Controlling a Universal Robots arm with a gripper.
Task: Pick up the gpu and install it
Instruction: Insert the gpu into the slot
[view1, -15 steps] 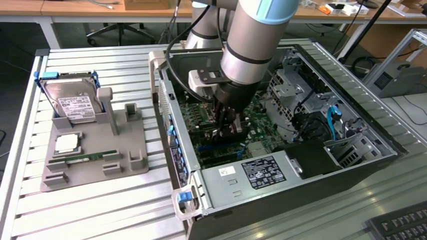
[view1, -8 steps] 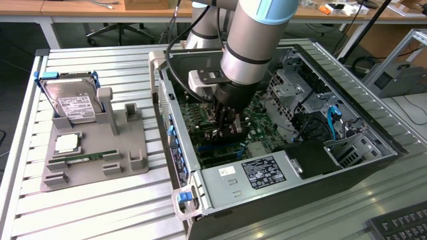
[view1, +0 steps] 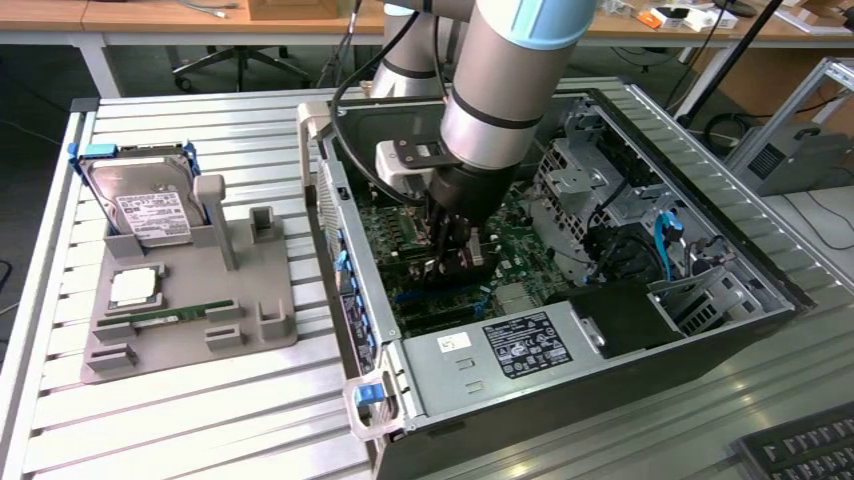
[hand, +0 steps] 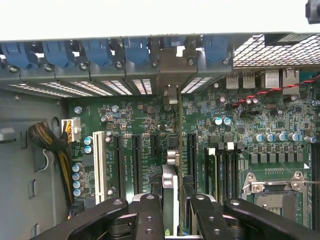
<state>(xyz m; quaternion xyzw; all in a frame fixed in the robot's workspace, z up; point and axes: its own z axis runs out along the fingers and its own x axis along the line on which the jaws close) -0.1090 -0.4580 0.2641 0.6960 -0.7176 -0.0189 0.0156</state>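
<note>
The gpu (hand: 170, 176) stands edge-on between my fingers over the green motherboard (hand: 145, 120), its metal bracket end (hand: 171, 95) close to the case's rear slot openings. My gripper (hand: 173, 204) is partly open around it, one black finger (hand: 150, 212) on each side. In the exterior view the gripper (view1: 454, 245) reaches down into the open computer case (view1: 747, 330), with the dark card (view1: 465, 264) low over the board. I cannot tell whether the card's edge sits in a slot.
Black expansion slots (hand: 135, 160) and a white slot (hand: 98, 160) flank the card. A CPU socket (hand: 272, 187) lies nearby. At the exterior view's left, a grey fixture (view1: 200, 300) holds a hard drive (view1: 144, 205), a chip and a memory stick (view1: 167, 318).
</note>
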